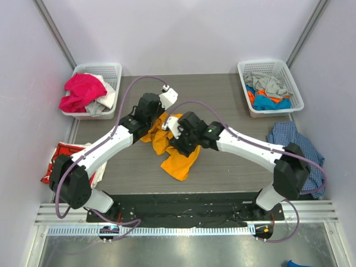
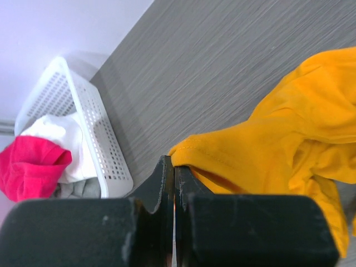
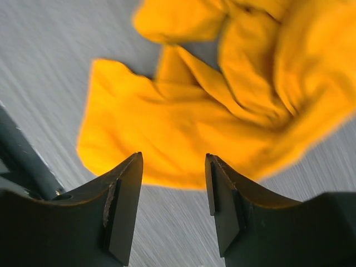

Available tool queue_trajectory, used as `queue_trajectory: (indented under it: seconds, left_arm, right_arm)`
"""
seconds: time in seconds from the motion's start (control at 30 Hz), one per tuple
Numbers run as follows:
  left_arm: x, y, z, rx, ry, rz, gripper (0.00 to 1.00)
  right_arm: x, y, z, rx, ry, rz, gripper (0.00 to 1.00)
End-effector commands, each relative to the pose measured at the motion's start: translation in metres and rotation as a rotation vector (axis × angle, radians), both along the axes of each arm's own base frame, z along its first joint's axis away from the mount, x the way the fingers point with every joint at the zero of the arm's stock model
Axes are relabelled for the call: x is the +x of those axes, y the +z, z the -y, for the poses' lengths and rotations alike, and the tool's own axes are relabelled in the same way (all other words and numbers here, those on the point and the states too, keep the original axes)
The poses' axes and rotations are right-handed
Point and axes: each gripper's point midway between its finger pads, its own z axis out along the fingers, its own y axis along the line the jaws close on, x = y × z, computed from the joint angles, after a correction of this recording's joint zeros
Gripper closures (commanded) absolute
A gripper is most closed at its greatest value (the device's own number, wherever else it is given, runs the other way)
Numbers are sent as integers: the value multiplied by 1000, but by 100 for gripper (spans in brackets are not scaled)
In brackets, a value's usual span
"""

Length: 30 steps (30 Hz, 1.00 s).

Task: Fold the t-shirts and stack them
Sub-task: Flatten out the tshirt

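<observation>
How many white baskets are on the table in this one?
2. One basket sits at the far left corner of the table, the other at the far right corner. Both show in full, and no other seems hidden.

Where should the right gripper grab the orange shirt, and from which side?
Probably the flat outer edge of the orange shirt just ahead of the open right gripper, from above; it lies flat there, while the rest is bunched.

Far left corner: white slotted basket [image 1: 111, 72]. Far right corner: matching white basket [image 1: 290, 75]. Beneath both: grey wood-grain table [image 1: 222, 89]. Over right table edge: crumpled blue checked shirt [image 1: 289, 139]. Along near edge: black base plate [image 1: 183, 208].
</observation>
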Motion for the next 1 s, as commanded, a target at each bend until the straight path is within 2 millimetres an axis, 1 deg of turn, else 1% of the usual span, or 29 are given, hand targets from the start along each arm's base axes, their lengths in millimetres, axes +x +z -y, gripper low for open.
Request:
queue_trajectory:
  seconds: [0.0, 0.03, 0.07, 0.1, 0.13, 0.17, 0.2, 0.23, 0.3, 0.47, 0.6, 0.67, 0.7, 0.77, 0.87, 0.97]
  left_arm:
    - [24, 28, -13, -37, 68, 101, 100]
    - [26, 26, -15, -40, 65, 94, 100]
    - [31, 25, -22, -45, 83, 92, 100]
    - [32, 24, -24, -53, 84, 87, 100]
    - [34, 24, -25, -57, 81, 85, 100]
    - [36, 23, -28, -54, 87, 80, 100]
    - [37, 20, -29, -50, 88, 73, 100]
    - [37, 19, -29, -44, 85, 71, 100]
    - [37, 15, -29, -41, 81, 62, 100]
    - [38, 8, -27, -36, 76, 50, 100]
    - [36, 5, -26, -38, 72, 45, 100]
    - [35, 5, -28, -39, 73, 46, 100]
    - [35, 4, -28, -37, 72, 43, 100]
    - [33, 4, -28, -41, 70, 44, 100]
    - [31, 3, -29, -39, 68, 42, 100]
    - [29, 1, -30, -35, 66, 44, 100]
  right_arm:
    - [-15, -3, -53, 64, 89, -16, 45]
    - [-19, -7, -58, 64, 105, -26, 45]
    - [-24, -12, -65, 59, 125, -33, 45]
    - [-26, -15, -69, 57, 133, -36, 45]
    - [-29, -25, -73, 41, 144, -50, 44]
    - [-31, -29, -75, 35, 149, -53, 44]
    - [-37, -34, -79, 28, 166, -58, 43]
    - [-39, -42, -81, 14, 174, -67, 42]
    - [-42, -49, -85, 6, 185, -70, 41]
    - [-38, -69, -103, -5, 200, -98, 41]
    - [-36, -77, -114, -12, 212, -102, 41]
    - [-34, -75, -120, -5, 216, -98, 41]
    - [-35, -80, -121, -13, 218, -105, 41]
    - [-33, -81, -124, -12, 218, -102, 42]
    - [-32, -86, -124, -21, 219, -106, 42]
    - [-34, -93, -124, -30, 221, -118, 45]
